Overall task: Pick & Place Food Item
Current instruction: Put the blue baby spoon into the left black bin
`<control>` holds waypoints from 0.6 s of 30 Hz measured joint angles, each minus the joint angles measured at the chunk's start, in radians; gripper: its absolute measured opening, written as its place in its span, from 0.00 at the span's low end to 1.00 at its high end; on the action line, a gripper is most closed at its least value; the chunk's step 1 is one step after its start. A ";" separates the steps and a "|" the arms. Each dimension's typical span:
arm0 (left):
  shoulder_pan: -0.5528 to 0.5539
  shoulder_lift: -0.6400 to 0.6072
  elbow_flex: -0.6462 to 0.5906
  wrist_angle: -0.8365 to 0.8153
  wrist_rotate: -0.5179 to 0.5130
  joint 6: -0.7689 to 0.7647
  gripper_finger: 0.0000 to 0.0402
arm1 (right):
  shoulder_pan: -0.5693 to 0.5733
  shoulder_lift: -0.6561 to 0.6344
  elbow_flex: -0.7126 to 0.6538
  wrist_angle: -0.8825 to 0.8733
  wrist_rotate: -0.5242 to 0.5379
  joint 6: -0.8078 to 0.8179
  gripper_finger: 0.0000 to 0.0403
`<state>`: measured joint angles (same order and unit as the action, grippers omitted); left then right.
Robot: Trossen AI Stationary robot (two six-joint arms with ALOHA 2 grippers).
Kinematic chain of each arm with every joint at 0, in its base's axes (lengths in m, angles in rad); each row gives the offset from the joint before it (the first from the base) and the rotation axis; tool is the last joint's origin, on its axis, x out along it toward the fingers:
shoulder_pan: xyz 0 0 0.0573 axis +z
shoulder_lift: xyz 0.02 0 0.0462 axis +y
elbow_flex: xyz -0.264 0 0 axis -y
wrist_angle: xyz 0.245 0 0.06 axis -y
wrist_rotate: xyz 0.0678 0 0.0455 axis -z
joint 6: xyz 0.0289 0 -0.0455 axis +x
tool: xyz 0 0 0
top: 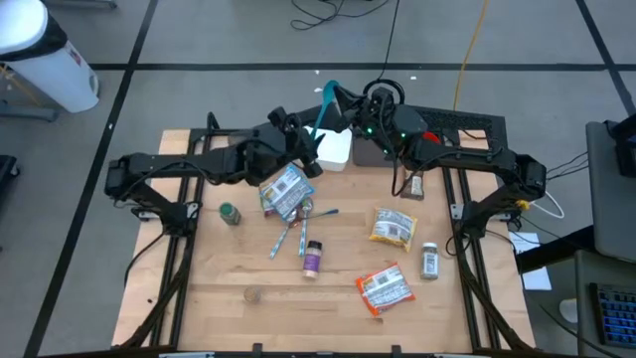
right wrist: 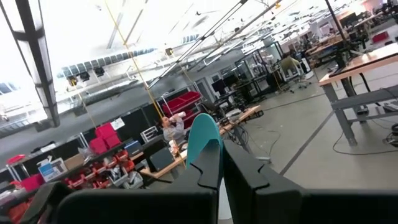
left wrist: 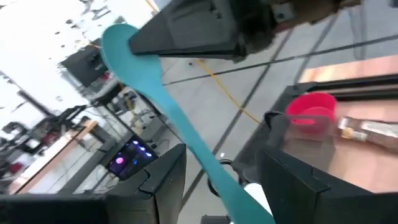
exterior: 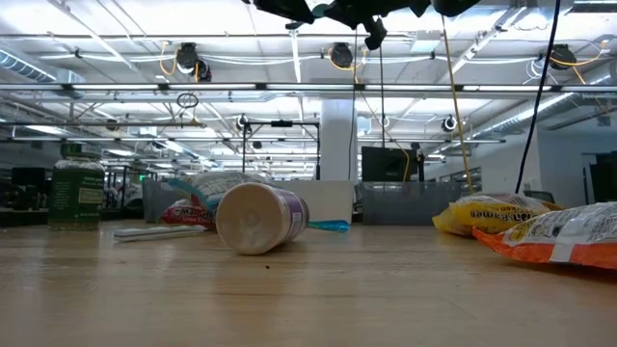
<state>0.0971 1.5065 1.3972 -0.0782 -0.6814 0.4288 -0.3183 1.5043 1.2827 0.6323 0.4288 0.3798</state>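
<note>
Above the white box [top: 334, 149], only my right gripper holds the teal spatula [top: 325, 107]: left gripper [top: 316, 139] half-open around its handle, right gripper [top: 350, 102] closed on the blade. Opening the right gripper could drop it.

Overhead, table-level, two wrist views

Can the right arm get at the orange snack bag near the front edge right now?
Probably not yet: the right gripper is shut on the teal spatula, which the left gripper is around but does not grip. The orange snack bag itself lies uncovered.
</note>
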 joint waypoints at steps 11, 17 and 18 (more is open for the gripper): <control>0.000 0.002 0.000 0.027 -0.053 0.093 0.45 | 0.000 0.000 0.000 0.000 -0.010 -0.025 0.00; 0.010 0.002 0.000 0.028 -0.034 0.092 0.32 | -0.001 0.000 0.000 0.000 -0.010 -0.029 0.00; 0.013 0.002 0.000 0.028 -0.026 0.092 0.30 | 0.000 0.000 0.000 0.000 -0.010 -0.029 0.00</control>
<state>0.1105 1.5085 1.3972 -0.0504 -0.7072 0.5211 -0.3187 1.5043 1.2827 0.6321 0.4187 0.3504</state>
